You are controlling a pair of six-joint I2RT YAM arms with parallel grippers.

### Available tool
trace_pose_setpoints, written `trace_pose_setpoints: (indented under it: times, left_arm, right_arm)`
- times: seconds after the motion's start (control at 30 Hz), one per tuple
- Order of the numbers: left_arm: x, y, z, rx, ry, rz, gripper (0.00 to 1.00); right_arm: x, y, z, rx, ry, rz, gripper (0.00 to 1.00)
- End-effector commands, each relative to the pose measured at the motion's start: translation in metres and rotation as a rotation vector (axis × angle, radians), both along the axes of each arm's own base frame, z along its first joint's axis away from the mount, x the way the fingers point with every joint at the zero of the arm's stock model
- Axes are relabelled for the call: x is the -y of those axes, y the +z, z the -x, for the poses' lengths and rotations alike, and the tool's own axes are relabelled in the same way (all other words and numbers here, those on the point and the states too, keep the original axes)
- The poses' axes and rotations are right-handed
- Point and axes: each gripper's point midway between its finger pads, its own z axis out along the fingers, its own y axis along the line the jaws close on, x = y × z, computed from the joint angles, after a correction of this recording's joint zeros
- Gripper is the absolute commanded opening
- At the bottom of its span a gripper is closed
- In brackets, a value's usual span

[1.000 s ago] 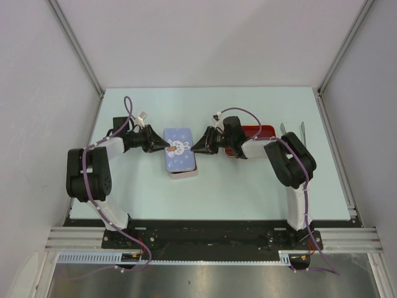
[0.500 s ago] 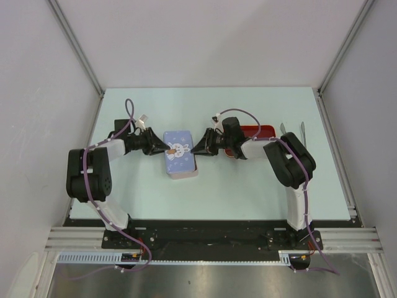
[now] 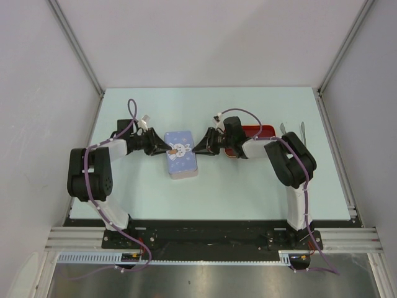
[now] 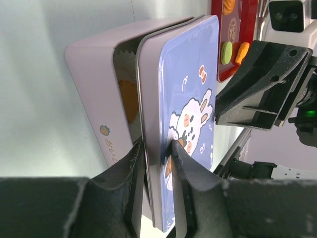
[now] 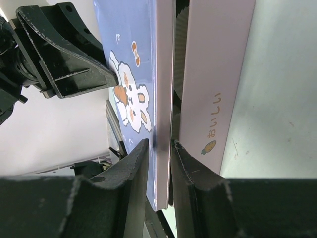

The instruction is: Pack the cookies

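A pale pink tin (image 3: 184, 174) stands mid-table. Its blue bunny lid (image 3: 180, 151) lies over it, slightly ajar, with a gap showing in the left wrist view (image 4: 188, 99). My left gripper (image 3: 165, 151) is shut on the lid's left edge (image 4: 157, 148). My right gripper (image 3: 195, 151) is shut on the lid's right edge (image 5: 159, 146). An orange cookie (image 4: 128, 99) shows inside the tin (image 4: 89, 84). A green cookie (image 4: 226, 52) and an orange one (image 4: 241, 52) lie in the red tray (image 4: 218, 15).
The red tray (image 3: 263, 130) sits behind my right arm, partly hidden by it. Metal tongs (image 3: 303, 130) lie to its right. White walls enclose the table on three sides.
Both grippers have kept their hold on the lid. The lid has shifted slightly toward the near edge, lining up more closely over the tin.
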Motion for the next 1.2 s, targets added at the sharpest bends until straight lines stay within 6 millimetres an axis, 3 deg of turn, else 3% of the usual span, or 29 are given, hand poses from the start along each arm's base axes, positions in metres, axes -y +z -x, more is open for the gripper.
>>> trace_pose_setpoints:
  times: [0.0, 1.17]
  left_arm:
    - [0.012, -0.016, 0.007, 0.006, -0.047, -0.058, 0.28]
    - [-0.005, -0.019, 0.007, 0.039, -0.020, -0.154, 0.31]
  right_arm:
    - [-0.012, 0.045, -0.006, 0.121, 0.040, -0.103, 0.29]
    - [-0.017, 0.037, -0.001, 0.126, 0.057, -0.093, 0.32]
